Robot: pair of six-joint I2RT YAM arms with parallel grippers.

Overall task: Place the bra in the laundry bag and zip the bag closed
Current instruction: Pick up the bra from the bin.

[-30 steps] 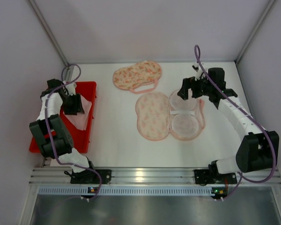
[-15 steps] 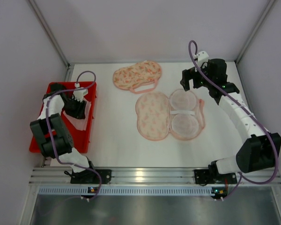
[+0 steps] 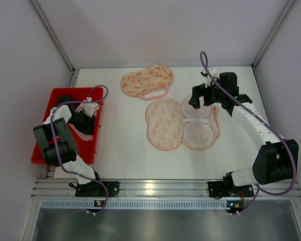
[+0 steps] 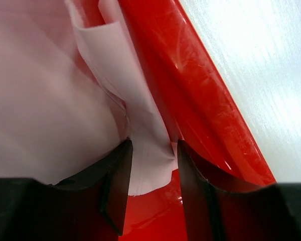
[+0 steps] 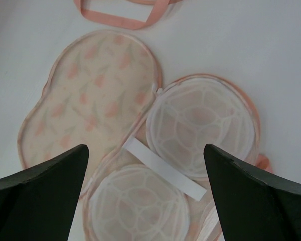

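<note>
The bra (image 3: 84,132) is pale pink-white fabric lying in a red tray (image 3: 90,150) at the left. My left gripper (image 3: 85,119) is down in the tray. In the left wrist view its jaws (image 4: 153,150) stand partly apart, astride a fold of the bra (image 4: 50,100), beside the tray's wall (image 4: 200,85). The laundry bag (image 3: 163,123) lies unzipped mid-table, its floral lid (image 5: 90,100) flipped left and two mesh cups (image 5: 200,120) showing. My right gripper (image 3: 199,98) hangs wide open over the bag's far end, its fingers (image 5: 145,150) holding nothing.
A second floral bag (image 3: 146,80), closed, lies behind the open one, its pink loop handle (image 5: 123,17) toward it. Grey walls close in the table on the left, back and right. The tray sits against the left wall.
My left gripper has swung toward the tray's right side and its jaws have narrowed around the fabric fold. My right gripper drew back, then settled slightly left over the bag's far end.
</note>
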